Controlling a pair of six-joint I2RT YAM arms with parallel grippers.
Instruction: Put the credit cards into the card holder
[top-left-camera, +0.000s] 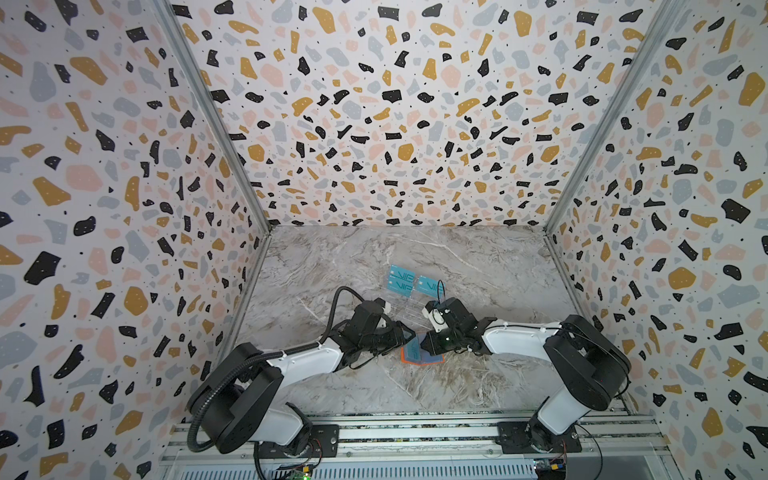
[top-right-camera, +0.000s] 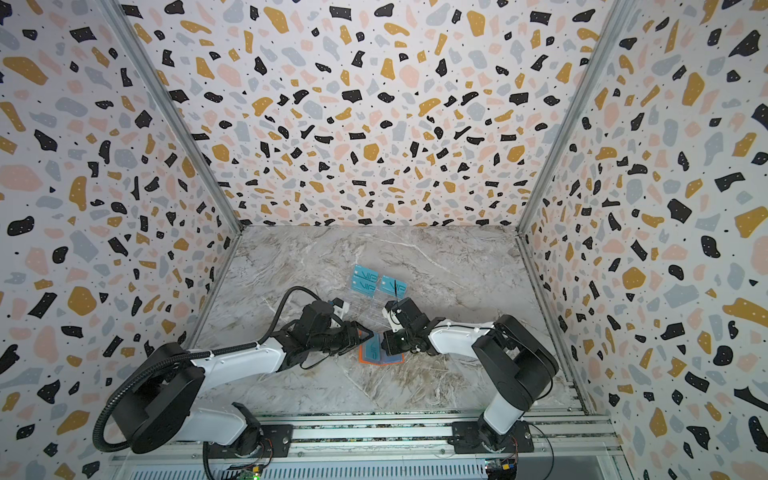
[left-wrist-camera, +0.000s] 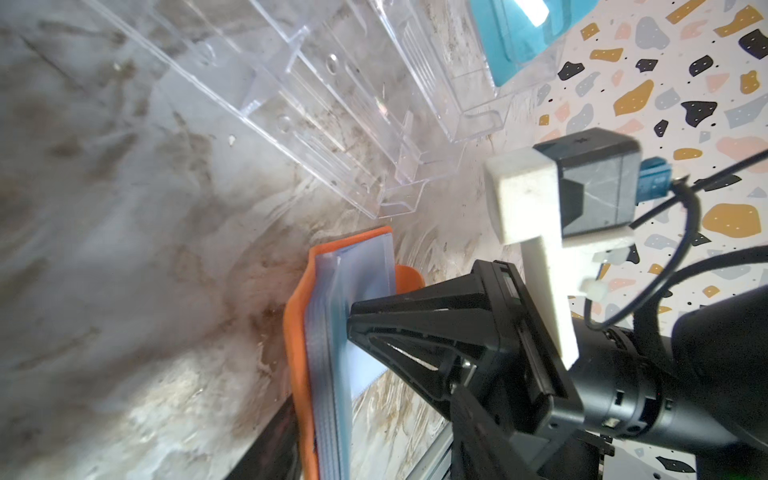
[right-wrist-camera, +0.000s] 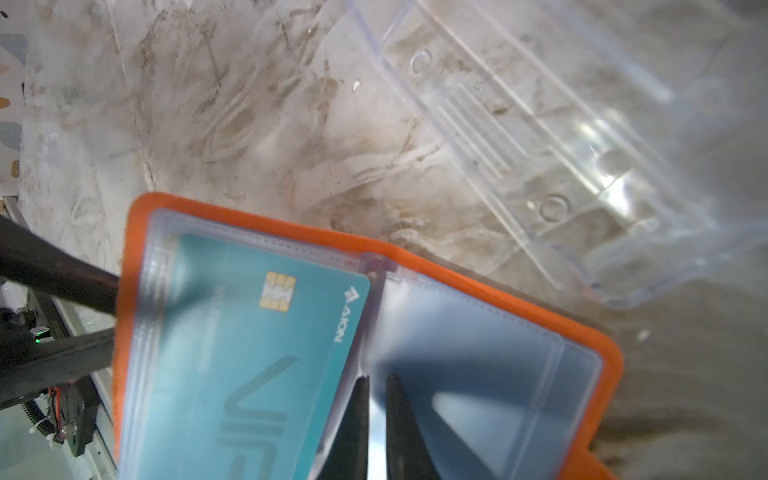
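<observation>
bright even light, blurry wrist views

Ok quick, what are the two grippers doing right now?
Left gripper: fingers either side of the holder's edge; gripping or not, cannot tell.
Right gripper: shut, at the open holder.

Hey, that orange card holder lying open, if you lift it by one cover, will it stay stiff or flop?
Probably flops: the card holder folds at a middle crease, and its thin sleeves fan apart loosely. Likely light, since it looks thin and holds one visible card. The glossy sleeves may slip in a pinch.
</observation>
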